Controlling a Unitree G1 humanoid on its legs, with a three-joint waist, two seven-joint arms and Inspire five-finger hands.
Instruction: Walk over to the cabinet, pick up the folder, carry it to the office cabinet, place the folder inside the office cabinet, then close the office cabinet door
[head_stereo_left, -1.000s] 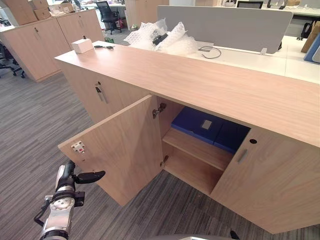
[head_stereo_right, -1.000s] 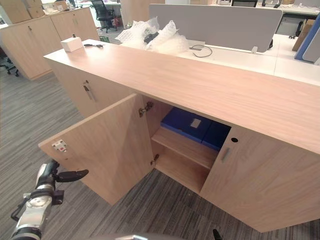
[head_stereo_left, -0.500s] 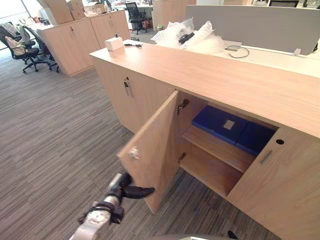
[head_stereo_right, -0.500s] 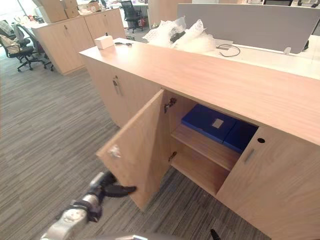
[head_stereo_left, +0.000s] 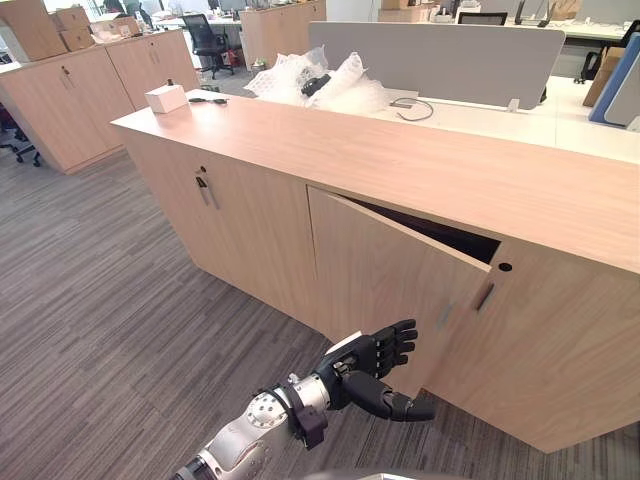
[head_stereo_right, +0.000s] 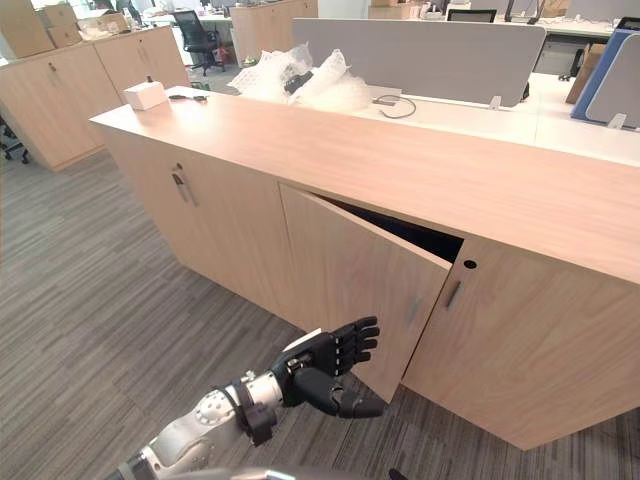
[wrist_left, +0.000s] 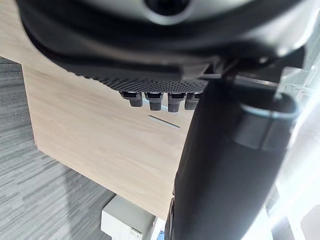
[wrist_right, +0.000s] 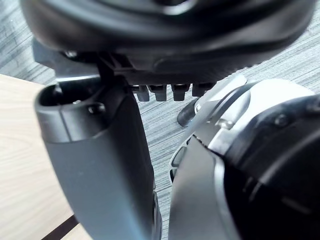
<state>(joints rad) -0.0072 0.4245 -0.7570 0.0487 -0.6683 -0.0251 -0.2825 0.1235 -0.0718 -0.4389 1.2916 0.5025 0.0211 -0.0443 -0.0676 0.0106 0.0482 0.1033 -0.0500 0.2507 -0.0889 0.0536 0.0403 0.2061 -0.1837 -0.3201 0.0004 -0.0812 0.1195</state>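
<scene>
Door (head_stereo_left: 385, 275) swung nearly shut; left hand (head_stereo_left: 366, 360) fingers (head_stereo_left: 399, 340) straight, before it.

Pale beige wood-grain covers the long laminate office cabinet (head_stereo_left: 420, 165) and its flat hinged door (head_stereo_left: 385, 275). The carpet floor (head_stereo_left: 90, 290) is grey with fine darker stripes. At 6 o'clock the left hand (head_stereo_left: 372, 356) is matt black; at 10 o'clock, a small white box (head_stereo_left: 165, 98).

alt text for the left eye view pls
The dark left robot hand, fingers straight, is at the lower part of a light wooden cabinet door that stands almost shut, with a dark gap along its top. A small white box sits on the long wooden cabinet top.
</scene>
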